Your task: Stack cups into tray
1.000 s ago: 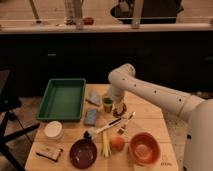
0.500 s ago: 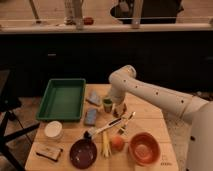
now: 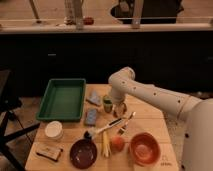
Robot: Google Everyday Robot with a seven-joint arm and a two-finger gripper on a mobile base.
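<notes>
Nearest the camera on the counter point(image 3: 150, 116) stand a dark maroon bowl point(image 3: 83, 152) and a wide orange bowl point(image 3: 145, 148), with a small orange fruit point(image 3: 117, 143) between them. Neither bowl belongs to this job. A little further back lie a white cup point(image 3: 53, 130) near the tray's front corner, a long-handled brush point(image 3: 105, 129) set slantwise, and 1 of 2 blue-grey sponges point(image 3: 91, 116).

Behind these, mid-counter, stands the small green cup point(image 3: 107, 104), upright and apart from the tray by the second sponge point(image 3: 94, 98). The gripper point(image 3: 119, 108) is low over the counter just beside the cup, on the side away from the tray, with the white arm point(image 3: 150, 95) bending down to it. It is open and has not closed on the cup.

Further back and to the side lies the green tray point(image 3: 48, 102), with nothing visible inside it.

The step in hand looks like the approach or grasp of the green cup. The next move would call for a firm hold, a lift high enough to pass over the sponge and the tray's raised wall, then setting the cup down upright inside.
</notes>
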